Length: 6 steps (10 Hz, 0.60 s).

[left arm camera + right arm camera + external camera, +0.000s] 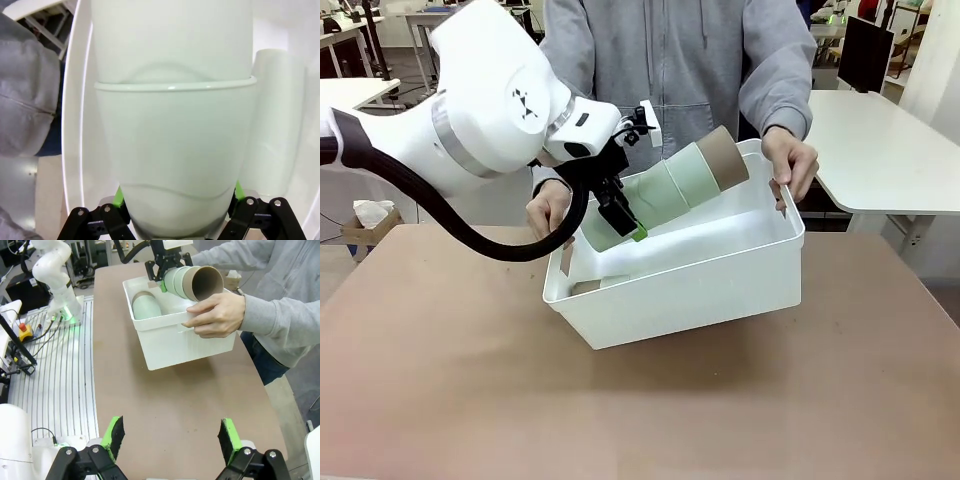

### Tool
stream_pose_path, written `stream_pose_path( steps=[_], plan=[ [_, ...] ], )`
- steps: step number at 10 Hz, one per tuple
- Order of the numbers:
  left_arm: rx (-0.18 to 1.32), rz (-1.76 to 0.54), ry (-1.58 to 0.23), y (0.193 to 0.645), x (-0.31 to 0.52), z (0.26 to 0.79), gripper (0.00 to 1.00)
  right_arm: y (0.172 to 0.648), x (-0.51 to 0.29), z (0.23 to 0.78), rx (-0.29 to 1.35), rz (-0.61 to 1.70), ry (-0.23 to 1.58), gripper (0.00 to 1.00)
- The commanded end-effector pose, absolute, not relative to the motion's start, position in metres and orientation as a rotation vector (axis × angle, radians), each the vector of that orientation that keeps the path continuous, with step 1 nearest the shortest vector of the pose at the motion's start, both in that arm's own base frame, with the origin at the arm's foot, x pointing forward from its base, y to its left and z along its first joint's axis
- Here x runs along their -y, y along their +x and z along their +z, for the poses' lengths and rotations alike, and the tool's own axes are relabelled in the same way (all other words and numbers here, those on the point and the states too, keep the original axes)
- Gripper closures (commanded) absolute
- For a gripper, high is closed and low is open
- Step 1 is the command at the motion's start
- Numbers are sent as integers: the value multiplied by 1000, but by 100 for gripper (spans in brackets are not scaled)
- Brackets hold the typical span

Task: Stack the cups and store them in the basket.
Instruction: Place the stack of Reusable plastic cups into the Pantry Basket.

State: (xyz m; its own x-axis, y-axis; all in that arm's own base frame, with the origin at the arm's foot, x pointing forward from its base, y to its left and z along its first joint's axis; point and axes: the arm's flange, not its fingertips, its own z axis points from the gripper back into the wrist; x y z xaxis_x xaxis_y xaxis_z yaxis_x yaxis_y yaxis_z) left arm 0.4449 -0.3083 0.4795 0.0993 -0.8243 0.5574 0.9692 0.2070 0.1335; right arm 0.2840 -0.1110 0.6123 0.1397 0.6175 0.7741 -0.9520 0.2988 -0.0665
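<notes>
We are putting the stacked cups (pixel 670 190) into the basket (pixel 700 280). Our left gripper (pixel 625 222) squeezes them tight; our right gripper (pixel 170 437) is wide apart. Next we lower, then let go.

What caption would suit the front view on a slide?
Left gripper lowers a stack of cups into the white basket a person's hands tilt.

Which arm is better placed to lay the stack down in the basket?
Left: its claw already grips the stacked cups over the tilted basket. The right claw is open, far back over bare table.
</notes>
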Motion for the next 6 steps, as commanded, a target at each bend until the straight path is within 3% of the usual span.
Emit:
stream_pose_path(
  steps=[1, 6],
  plan=[
    [571, -1318, -269, 453, 311, 473, 15, 285, 113, 614, 822, 1227, 510, 0],
    [541, -1292, -192, 484, 330, 438, 15, 285, 113, 614, 822, 1227, 510, 0]
  ],
)
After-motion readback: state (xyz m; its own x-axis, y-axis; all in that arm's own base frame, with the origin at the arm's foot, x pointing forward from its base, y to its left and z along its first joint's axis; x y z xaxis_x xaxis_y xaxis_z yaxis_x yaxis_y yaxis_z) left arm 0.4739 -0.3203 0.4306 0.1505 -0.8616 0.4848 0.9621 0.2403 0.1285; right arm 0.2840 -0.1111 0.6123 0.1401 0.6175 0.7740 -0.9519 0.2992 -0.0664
